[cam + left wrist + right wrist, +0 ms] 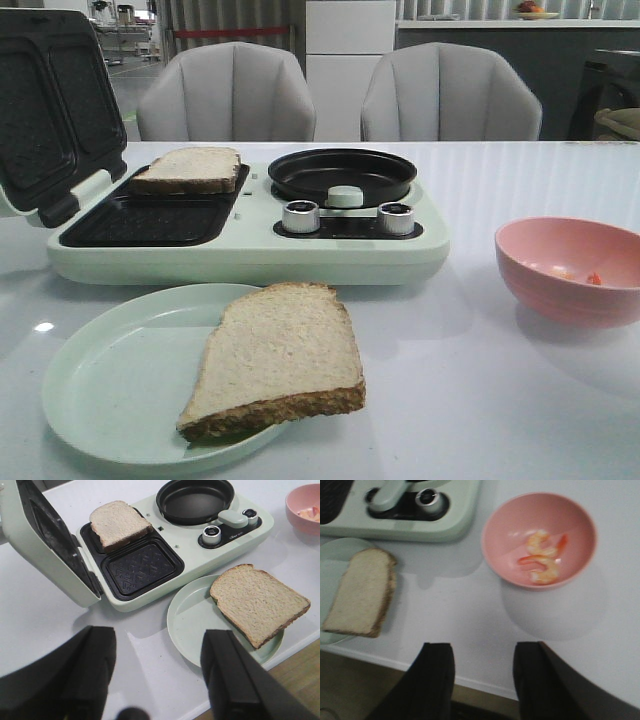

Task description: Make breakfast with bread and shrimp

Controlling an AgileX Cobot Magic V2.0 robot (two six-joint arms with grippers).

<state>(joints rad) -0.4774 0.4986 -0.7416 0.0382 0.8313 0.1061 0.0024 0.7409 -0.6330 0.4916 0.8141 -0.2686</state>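
One slice of bread (190, 168) already lies in the far compartment of the open sandwich maker (250, 245), so the step in hand is probably fetching the shrimp (542, 557) from the pink bowl (520, 270) near the right edge of the tabletop (450, 380). The right claw (482, 672) hangs over the front edge, fingers parted and holding nothing. To do this well, it should come down from above into the bowl's middle, close on one curled body rather than the rim, and lift straight up so the bowl does not slide. The shrimp look small, orange-pink and white, curled, likely slippery. The left claw (157, 672) is also spread and empty above the tabletop. The second bread slice (278, 358), pale with a brown crust, overhangs the green plate (110, 380) by the front edge.
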